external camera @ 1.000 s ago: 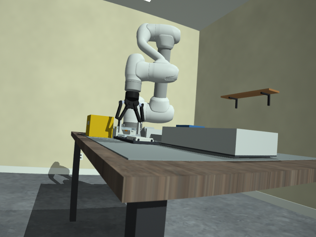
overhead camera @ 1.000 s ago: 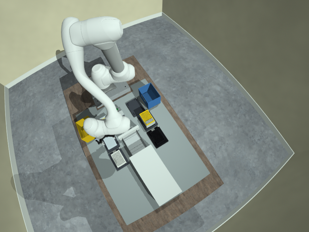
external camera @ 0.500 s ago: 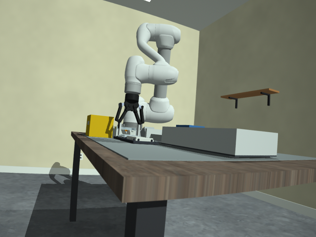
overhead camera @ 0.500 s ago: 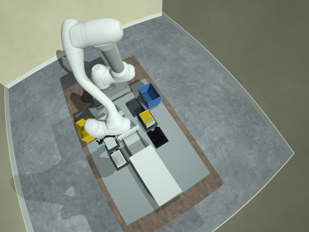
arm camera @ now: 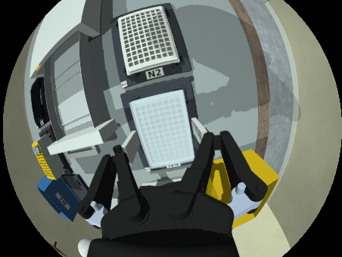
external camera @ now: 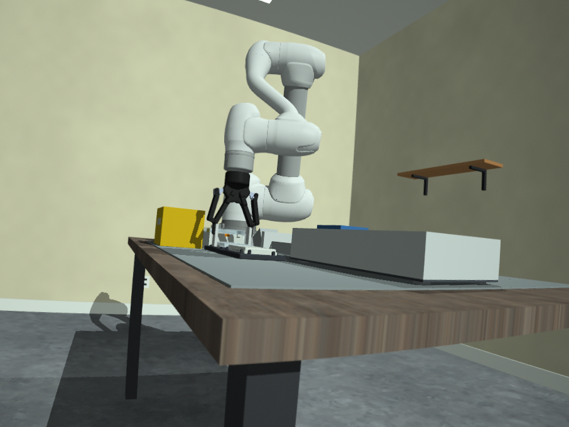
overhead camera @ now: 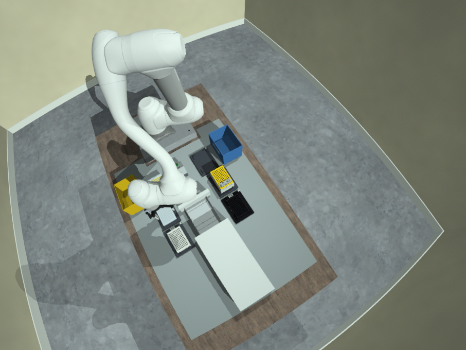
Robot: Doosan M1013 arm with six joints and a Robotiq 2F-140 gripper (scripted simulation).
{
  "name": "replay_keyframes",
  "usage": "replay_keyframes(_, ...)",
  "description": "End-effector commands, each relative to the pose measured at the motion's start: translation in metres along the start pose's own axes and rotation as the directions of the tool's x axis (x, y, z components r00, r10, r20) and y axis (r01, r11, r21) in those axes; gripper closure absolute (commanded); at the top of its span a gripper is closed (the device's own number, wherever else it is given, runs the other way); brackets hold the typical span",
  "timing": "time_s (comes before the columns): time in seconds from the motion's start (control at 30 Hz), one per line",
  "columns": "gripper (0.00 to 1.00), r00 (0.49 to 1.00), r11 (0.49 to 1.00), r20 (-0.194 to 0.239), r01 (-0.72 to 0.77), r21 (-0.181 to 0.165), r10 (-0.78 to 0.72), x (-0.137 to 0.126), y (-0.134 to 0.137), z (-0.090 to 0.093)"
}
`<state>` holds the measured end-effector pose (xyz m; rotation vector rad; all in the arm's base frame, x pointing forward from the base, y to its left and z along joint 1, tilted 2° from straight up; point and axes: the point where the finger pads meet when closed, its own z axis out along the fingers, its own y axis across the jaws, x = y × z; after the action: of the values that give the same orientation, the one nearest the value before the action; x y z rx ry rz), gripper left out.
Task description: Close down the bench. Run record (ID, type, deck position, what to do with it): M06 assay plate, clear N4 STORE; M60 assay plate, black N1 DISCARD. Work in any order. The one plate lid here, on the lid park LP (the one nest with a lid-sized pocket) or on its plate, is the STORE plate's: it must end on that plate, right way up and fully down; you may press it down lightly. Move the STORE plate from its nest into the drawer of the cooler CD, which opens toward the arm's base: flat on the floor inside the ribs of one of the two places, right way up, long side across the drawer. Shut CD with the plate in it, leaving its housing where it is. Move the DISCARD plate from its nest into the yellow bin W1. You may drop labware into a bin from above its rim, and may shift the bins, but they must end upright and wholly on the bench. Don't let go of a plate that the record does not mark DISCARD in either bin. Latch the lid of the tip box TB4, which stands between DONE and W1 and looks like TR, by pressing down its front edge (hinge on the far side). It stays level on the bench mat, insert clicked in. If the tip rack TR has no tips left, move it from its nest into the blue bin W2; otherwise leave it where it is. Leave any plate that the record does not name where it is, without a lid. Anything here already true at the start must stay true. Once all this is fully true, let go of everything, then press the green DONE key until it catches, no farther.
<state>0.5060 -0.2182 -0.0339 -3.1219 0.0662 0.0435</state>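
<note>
Between the spread jaws of the gripper (arm camera: 163, 150) lies the lidded plate (arm camera: 164, 132) in its nest. Beyond it sits the plate at N2 (arm camera: 148, 39). The bin W1 (arm camera: 249, 179) stands right of the jaws, the open cooler drawer (arm camera: 76, 89) left.

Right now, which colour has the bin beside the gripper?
Yellow. The bin shows best in the exterior view, just beside the open gripper.

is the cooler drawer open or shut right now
Open. The drawer is pulled out of the white cooler housing toward the arm's base, its ribbed floor showing from above.
</note>
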Motion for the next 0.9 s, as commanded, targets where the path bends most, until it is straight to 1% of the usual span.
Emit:
replay_keyframes(0.0,0.35,1.0,1.0,0.0,0.0,0.0,0.0,0.0,0.0,0.0)
replay_keyframes(0.83,0.45,1.0,1.0,0.0,0.0,0.0,0.0,0.0,0.0,0.0)
replay_keyframes(0.87,1.0,1.0,1.0,0.0,0.0,0.0,0.0,0.0,0.0,0.0)
